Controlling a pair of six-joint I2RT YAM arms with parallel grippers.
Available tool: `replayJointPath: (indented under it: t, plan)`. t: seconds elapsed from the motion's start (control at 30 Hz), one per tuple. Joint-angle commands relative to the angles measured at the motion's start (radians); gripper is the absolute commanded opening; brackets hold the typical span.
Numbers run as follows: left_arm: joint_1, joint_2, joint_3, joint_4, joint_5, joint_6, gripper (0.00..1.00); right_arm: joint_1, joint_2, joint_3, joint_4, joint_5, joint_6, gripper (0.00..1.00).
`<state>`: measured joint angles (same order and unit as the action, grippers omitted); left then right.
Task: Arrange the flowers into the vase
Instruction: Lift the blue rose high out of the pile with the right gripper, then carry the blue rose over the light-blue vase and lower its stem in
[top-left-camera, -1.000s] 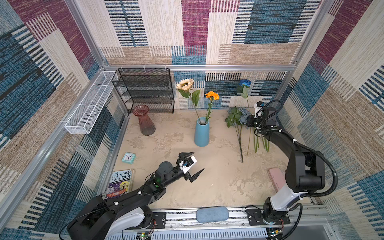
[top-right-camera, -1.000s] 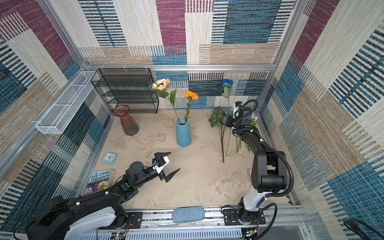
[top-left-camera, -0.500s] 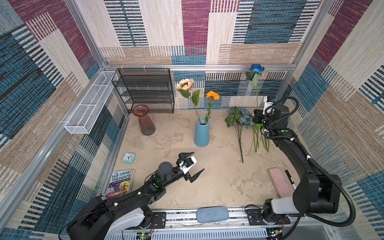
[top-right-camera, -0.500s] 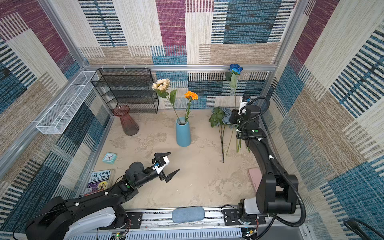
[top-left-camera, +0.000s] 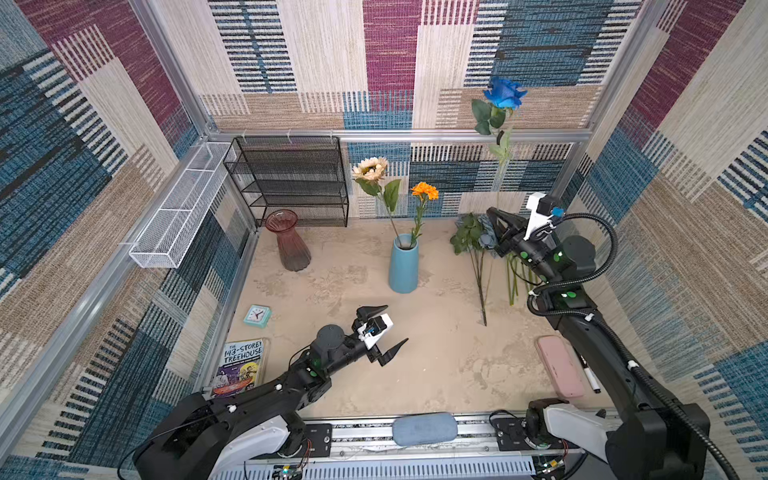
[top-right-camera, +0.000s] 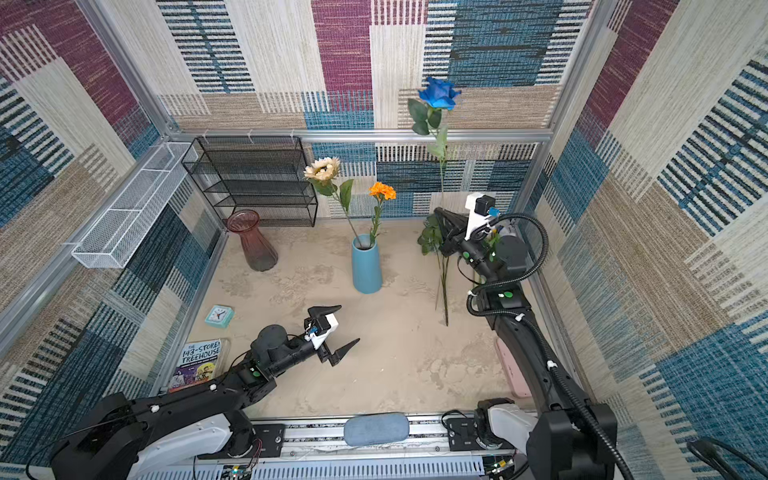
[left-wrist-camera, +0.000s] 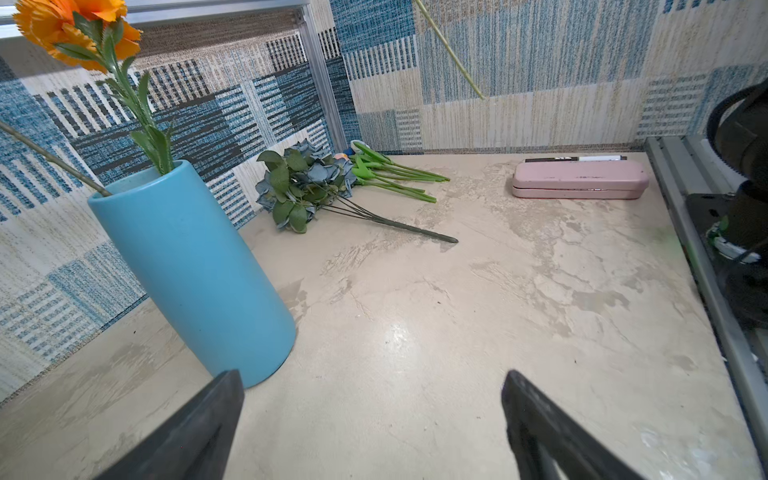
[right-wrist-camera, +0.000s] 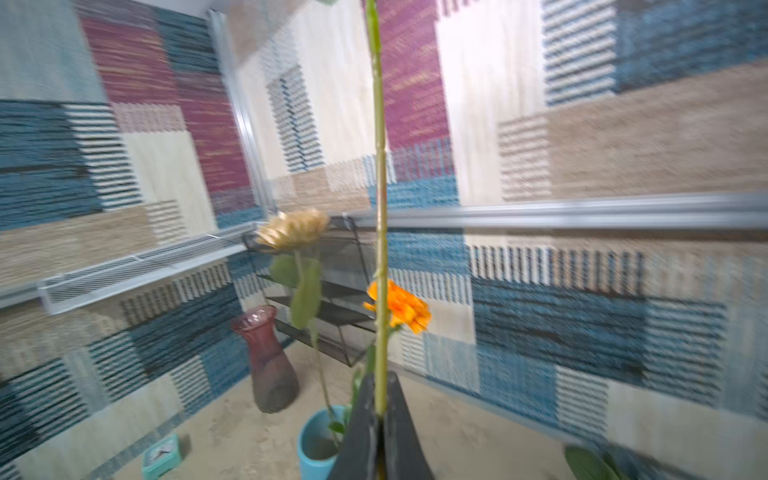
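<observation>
The right hand (top-left-camera: 495, 215) is clenched low on the rose (top-left-camera: 503, 93) stem. The stem stands almost upright, with the bloom high in the upper right of both top views and the cut end clear of the bench (top-left-camera: 436, 361). The blue vase (top-left-camera: 404, 266) lies left of that hand at mid-frame, so the stem probably has to travel leftward over its mouth. It already holds the sunflower (top-left-camera: 370, 168) and the orange bloom (top-left-camera: 424, 191). The red vase (top-left-camera: 291, 245) looks empty. The left hand (top-left-camera: 397, 323), below the blue vase, is spread wide and holds nothing. Dusty roses (top-left-camera: 473, 235) and tulips (top-left-camera: 513, 282) lie on the bench.
</observation>
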<state>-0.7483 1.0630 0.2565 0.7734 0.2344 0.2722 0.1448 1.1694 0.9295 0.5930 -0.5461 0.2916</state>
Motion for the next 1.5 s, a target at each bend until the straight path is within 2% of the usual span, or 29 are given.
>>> replayJointPath:
  t: [0.0, 0.13, 0.3, 0.73, 1.0, 1.17, 1.3, 1.47]
  plan:
    - [-0.001, -0.001, -0.002, 0.030, -0.010, -0.004, 1.00, 0.080, 0.072, 0.037, 0.351, -0.043, 0.067, 0.00]
    - [0.000, -0.016, -0.005, 0.020, -0.018, -0.002, 1.00, 0.158, 0.216, 0.134, 0.502, -0.060, 0.097, 0.00]
    - [0.000, -0.015, -0.005, 0.019, -0.014, -0.001, 1.00, 0.174, 0.390, 0.274, 0.667, -0.083, 0.224, 0.00]
    - [-0.002, -0.015, 0.001, 0.005, -0.009, 0.001, 1.00, 0.249, 0.669, 0.495, 0.775, 0.111, 0.110, 0.00]
    - [-0.004, -0.015, 0.003, -0.002, -0.009, 0.007, 1.00, 0.258, 0.815, 0.629, 0.771, 0.126, 0.056, 0.00]
    - [-0.003, -0.016, 0.006, -0.012, -0.014, 0.015, 1.00, 0.269, 0.848, 0.607, 0.772, 0.114, 0.008, 0.00]
    - [-0.003, -0.026, 0.004, -0.020, -0.017, 0.015, 1.00, 0.287, 0.833, 0.527, 0.774, 0.119, -0.054, 0.00]
    - [-0.003, -0.015, 0.009, -0.017, -0.009, 0.015, 1.00, 0.301, 0.814, 0.417, 0.811, 0.157, -0.063, 0.00]
